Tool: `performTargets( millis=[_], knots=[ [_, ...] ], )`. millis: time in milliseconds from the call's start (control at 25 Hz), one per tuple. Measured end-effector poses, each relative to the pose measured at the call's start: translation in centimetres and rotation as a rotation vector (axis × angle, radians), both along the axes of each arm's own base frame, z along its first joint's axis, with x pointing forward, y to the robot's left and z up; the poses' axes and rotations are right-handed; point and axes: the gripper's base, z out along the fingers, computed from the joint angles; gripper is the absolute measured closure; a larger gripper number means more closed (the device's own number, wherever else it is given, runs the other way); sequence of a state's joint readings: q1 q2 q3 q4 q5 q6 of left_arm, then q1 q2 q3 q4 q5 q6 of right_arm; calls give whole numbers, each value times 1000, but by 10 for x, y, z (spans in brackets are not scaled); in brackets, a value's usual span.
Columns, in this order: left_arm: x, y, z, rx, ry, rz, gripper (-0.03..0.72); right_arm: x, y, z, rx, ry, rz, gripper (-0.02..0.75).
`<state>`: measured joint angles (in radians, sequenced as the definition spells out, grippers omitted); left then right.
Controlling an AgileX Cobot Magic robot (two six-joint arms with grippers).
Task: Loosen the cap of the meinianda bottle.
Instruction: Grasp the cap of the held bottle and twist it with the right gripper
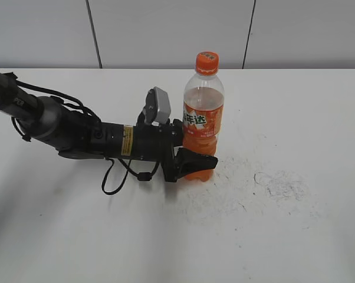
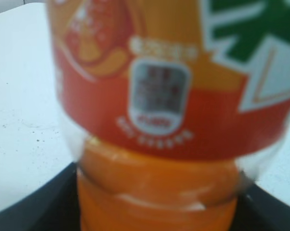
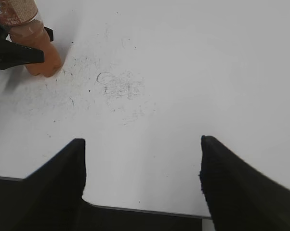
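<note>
The meinianda bottle (image 1: 203, 118) stands upright on the white table, filled with orange drink, its orange cap (image 1: 207, 62) on top. My left gripper (image 1: 201, 157) reaches in from the left, low over the table, and is shut on the bottle's lower body below the label. The left wrist view is filled by the bottle (image 2: 159, 120), with a black finger (image 2: 34, 207) against each side; the cap is out of that view. My right gripper (image 3: 142, 163) is open and holds nothing, over the table's near edge, far from the bottle (image 3: 36, 57). It does not appear in the exterior view.
Scuffed grey marks (image 1: 280, 184) lie on the tabletop right of the bottle. The left arm (image 1: 77, 132) and its cable (image 1: 115, 177) stretch across the left half. The table's front edge (image 3: 135, 210) shows under the right gripper. A panelled wall stands behind.
</note>
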<state>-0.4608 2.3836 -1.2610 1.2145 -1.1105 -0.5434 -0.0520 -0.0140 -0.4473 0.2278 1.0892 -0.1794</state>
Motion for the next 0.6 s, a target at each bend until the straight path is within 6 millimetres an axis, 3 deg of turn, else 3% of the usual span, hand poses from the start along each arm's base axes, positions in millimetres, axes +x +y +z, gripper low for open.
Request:
performTargets(
  millis=[600],
  knots=[
    [-1, -1, 0, 4, -41, -14, 165, 6, 0, 1, 13, 22, 3, 194]
  ],
)
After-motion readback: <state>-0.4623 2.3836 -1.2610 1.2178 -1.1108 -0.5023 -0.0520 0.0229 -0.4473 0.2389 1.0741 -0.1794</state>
